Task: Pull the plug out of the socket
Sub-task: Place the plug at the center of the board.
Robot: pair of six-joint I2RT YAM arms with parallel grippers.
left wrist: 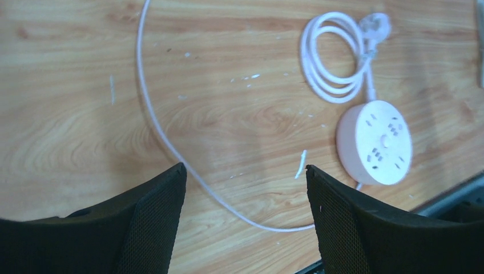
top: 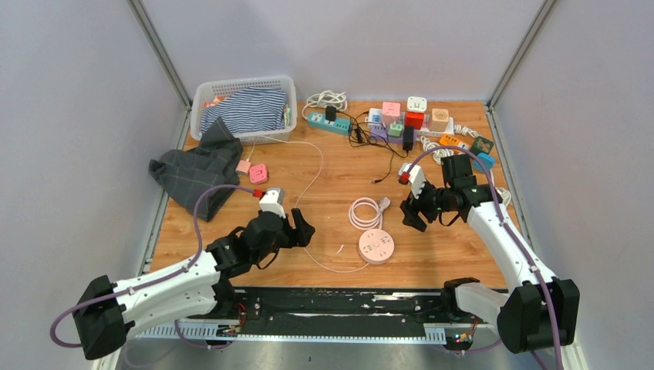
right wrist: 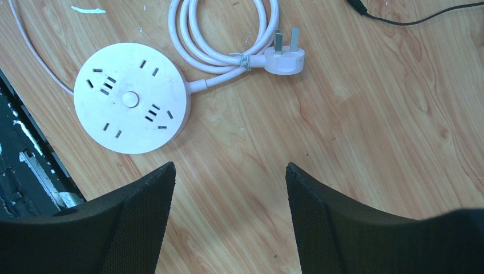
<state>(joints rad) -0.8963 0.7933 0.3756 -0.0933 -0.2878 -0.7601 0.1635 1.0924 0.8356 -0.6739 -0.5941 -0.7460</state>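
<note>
A round white socket (top: pixel 376 248) lies flat near the table's front edge; it also shows in the left wrist view (left wrist: pixel 374 142) and the right wrist view (right wrist: pixel 131 98). No plug sits in its face. Its own white cable is coiled behind it, ending in a loose white plug (right wrist: pixel 283 56). My left gripper (top: pixel 306 223) is open and empty, left of the socket, over a thin white cable (left wrist: pixel 171 142). My right gripper (top: pixel 409 213) is open and empty, to the right of and behind the socket. In the wrist views both the left gripper (left wrist: pixel 245 166) and the right gripper (right wrist: pixel 229 165) stand wide above the table.
At the back stand a teal power strip (top: pixel 328 122) with a black adapter, a purple strip (top: pixel 389 135) with plugs, and several coloured cube sockets (top: pixel 416 112). A white basket (top: pixel 204 96) with striped cloth, dark cloth (top: pixel 193 173) and pink adapters (top: pixel 257 173) are at the back left.
</note>
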